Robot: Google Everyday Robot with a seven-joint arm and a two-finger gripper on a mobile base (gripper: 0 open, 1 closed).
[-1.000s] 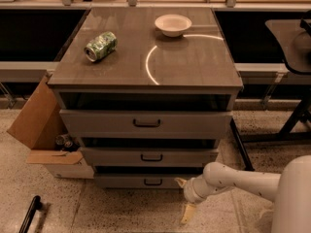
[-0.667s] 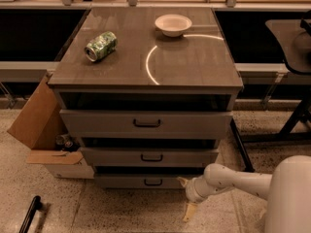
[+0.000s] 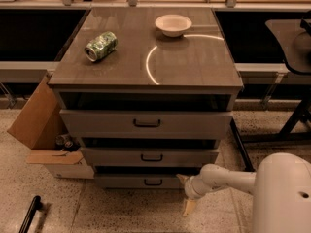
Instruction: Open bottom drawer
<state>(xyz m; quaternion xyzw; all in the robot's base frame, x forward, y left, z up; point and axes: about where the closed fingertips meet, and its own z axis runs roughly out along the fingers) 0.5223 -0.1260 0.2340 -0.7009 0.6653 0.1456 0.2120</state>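
Observation:
The bottom drawer (image 3: 121, 181) is the slimmest grey front, lowest in the cabinet, with a small dark bar handle (image 3: 153, 182) at its centre. Its front sits roughly flush under the middle drawer (image 3: 112, 157). My gripper (image 3: 185, 193) is low near the floor, just right of the handle and in front of the drawer's right part. Its two tan fingers (image 3: 188, 207) are spread apart, one near the drawer front and one lower toward the floor. It holds nothing.
The top drawer (image 3: 97, 124) is the tallest. On the cabinet top lie a green can (image 3: 100, 46) on its side and a white bowl (image 3: 173, 24). An open cardboard box (image 3: 36, 125) stands at the cabinet's left. A dark bar (image 3: 30, 213) lies on the floor.
My arm's white body has come further into view at the lower right. The gripper has stayed by the bottom drawer's right part, shifting only slightly. The drawers have not moved.

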